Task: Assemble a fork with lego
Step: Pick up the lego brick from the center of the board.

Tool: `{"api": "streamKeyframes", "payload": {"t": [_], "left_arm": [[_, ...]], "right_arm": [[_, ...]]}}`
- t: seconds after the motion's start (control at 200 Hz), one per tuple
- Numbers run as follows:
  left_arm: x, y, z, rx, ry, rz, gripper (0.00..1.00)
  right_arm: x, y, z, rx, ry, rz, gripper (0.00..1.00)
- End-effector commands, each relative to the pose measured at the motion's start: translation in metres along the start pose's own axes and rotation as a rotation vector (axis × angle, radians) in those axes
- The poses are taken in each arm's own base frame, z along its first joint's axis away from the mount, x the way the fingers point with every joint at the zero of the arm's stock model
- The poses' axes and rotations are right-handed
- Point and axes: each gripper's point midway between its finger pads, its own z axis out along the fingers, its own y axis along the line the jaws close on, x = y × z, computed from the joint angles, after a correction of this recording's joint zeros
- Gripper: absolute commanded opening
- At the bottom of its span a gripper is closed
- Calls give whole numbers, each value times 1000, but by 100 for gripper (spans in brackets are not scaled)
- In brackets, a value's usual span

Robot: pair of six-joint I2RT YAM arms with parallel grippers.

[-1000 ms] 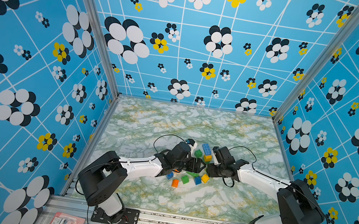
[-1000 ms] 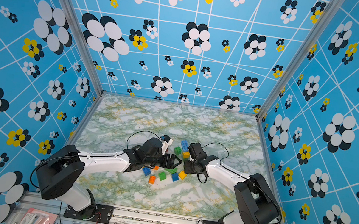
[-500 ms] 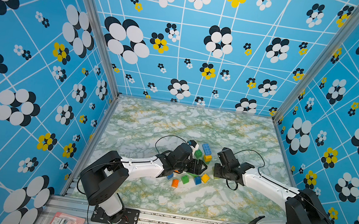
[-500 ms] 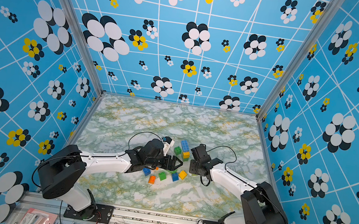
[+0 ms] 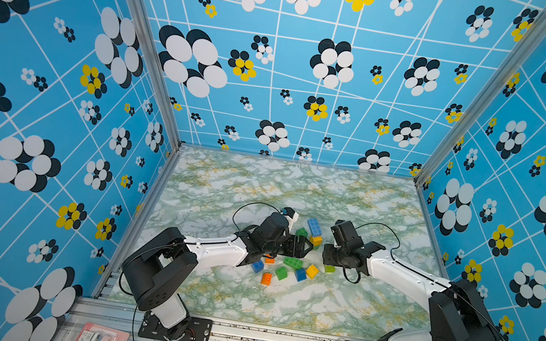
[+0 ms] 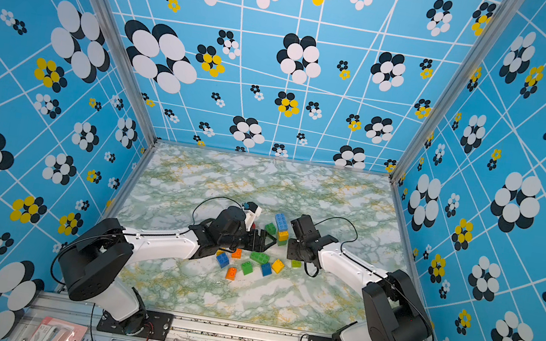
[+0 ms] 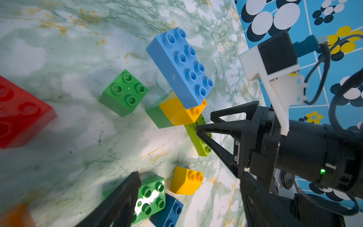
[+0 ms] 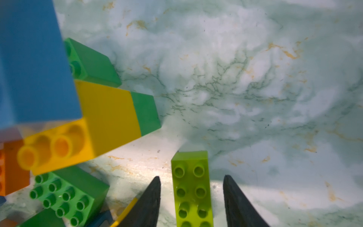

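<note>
while the right gripper (image 8: 191, 176) straddles the lime brick (image 8: 193, 196) with its jaws parted (a sliver of table (image 8: 255, 98) shows on each side), the left gripper (image 5: 305, 249) hangs wide open over the loose lego (image 5: 292, 263). nearby a blue brick (image 7: 180, 64) sits on a yellow brick (image 7: 176, 114), which tops a green brick (image 7: 157, 118).

Right end effector (image 8: 191, 177) now points toward the near edge. Its jaws now straddle the lime brick (image 8: 191, 196), gaps each side.

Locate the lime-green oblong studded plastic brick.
In the right wrist view the lime brick lies flat on the marble tabletop between the right gripper's open fingers, gaps either side.
</note>
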Motion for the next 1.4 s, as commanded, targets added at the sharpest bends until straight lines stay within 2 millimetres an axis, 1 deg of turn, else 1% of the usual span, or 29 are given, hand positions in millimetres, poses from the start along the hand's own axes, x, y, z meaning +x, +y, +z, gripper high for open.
{"api": "streamKeyframes", "payload": {"t": [0.0, 0.175, 0.33, 0.525, 0.9, 1.055, 1.115, 1.205, 1.329, 1.394], "left_arm": [[-10, -9, 2, 29, -13, 9, 83], [-9, -8, 2, 24, -13, 9, 83], [-9, -8, 3, 23, -8, 9, 83], [-8, -7, 6, 24, -3, 9, 83], [-9, -8, 6, 24, -3, 9, 83], [-9, -8, 6, 25, -1, 9, 83], [-10, -9, 5, 25, -3, 10, 83], [-14, -11, 2, 25, -10, 12, 83], [-30, -11, -6, 29, -39, 8, 83], [-39, -9, -10, 31, -53, 3, 83]], "right_arm": [[2, -2, 5, 19, 42, -12, 50], [2, 2, 12, 9, 59, -17, 47], [4, 1, 16, 24, 82, -28, 44], [6, -6, 17, 57, 88, -36, 41], [7, -6, 17, 62, 95, -39, 34], [7, -7, 15, 66, 94, -36, 33], [6, -8, 12, 66, 90, -34, 33], [2, -10, 0, 67, 60, -34, 31], [-12, -7, -26, 24, -45, -59, 24], [-23, -4, -41, -10, -128, -79, 23]]}}
